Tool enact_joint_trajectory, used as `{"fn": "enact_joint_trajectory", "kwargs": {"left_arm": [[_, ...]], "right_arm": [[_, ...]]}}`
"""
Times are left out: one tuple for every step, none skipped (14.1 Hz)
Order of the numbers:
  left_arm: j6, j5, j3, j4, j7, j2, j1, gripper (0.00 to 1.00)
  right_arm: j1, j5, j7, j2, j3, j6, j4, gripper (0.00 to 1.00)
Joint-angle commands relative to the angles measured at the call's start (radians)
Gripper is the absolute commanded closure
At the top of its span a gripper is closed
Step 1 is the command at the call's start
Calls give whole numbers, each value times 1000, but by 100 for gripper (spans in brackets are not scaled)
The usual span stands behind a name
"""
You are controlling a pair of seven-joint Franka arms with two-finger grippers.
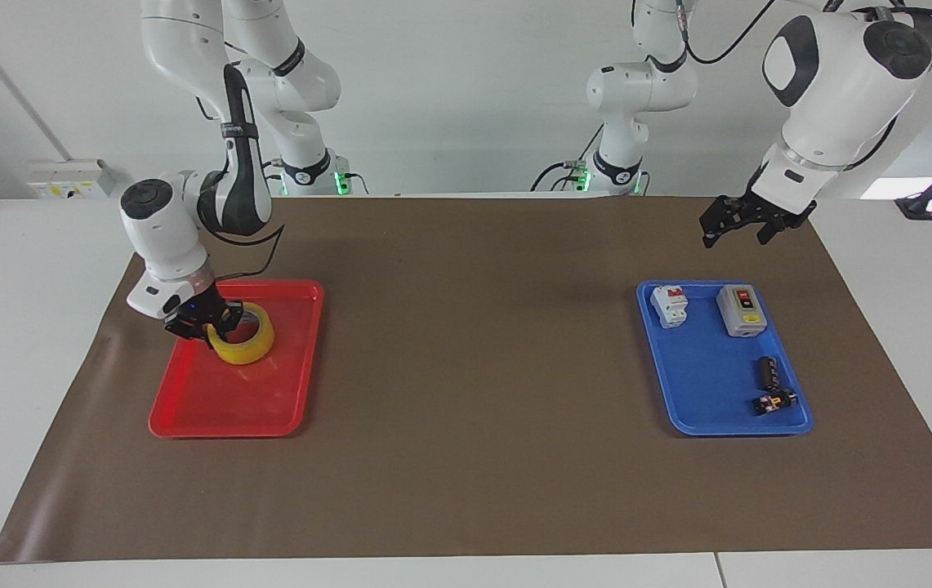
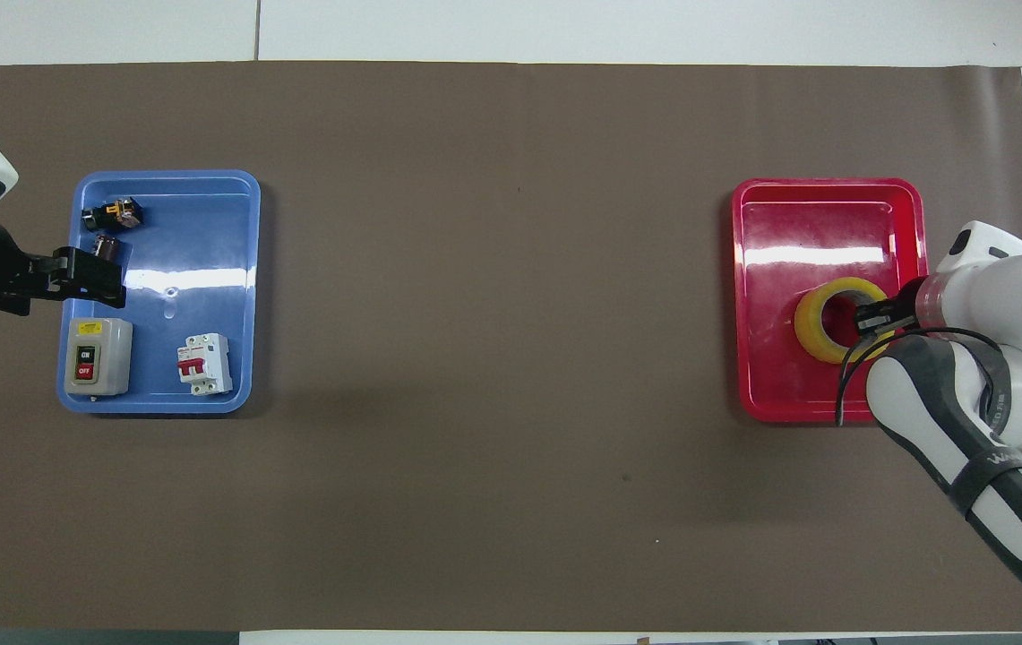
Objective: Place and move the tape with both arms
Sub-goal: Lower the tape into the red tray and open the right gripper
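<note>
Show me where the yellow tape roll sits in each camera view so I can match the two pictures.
Facing view: the tape shows at that picture's left, in the red tray, in the part of it nearer the robots, with the right gripper at its rim.
Overhead view: the tape shows at that picture's right, low in the same tray.
Shared landmark: the red tray.

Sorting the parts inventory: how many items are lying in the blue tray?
4. In the blue tray: a grey on/off switch box and a white circuit breaker nearest the robots, two small dark parts farther away. The left gripper overhangs one edge.
</note>
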Motion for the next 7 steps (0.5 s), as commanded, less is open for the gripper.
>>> {"fn": "enact_joint_trajectory", "kwargs": {"left_arm": [[8, -5, -8, -5, 5, -13, 13, 0], [8, -5, -8, -5, 5, -13, 13, 0], [8, -5, -8, -5, 5, -14, 13, 0], [8, -5, -8, -5, 5, -13, 13, 0], [8, -5, -8, -5, 5, -14, 13, 0], [8, -5, -8, -5, 5, -14, 13, 0], [8, -5, -8, -5, 5, -14, 13, 0]], "right_arm": [[-4, 28, 20, 5, 9, 28, 0, 100], [-4, 31, 28, 5, 9, 28, -2, 59], [-6, 31, 39, 5, 9, 21, 0, 1], [-7, 31, 42, 5, 9, 10, 12, 0], [-9, 31, 42, -1, 9, -30, 44, 0], [-6, 35, 51, -11, 9, -115, 107, 0], [-4, 50, 101, -24, 9, -227, 182, 0]]}}
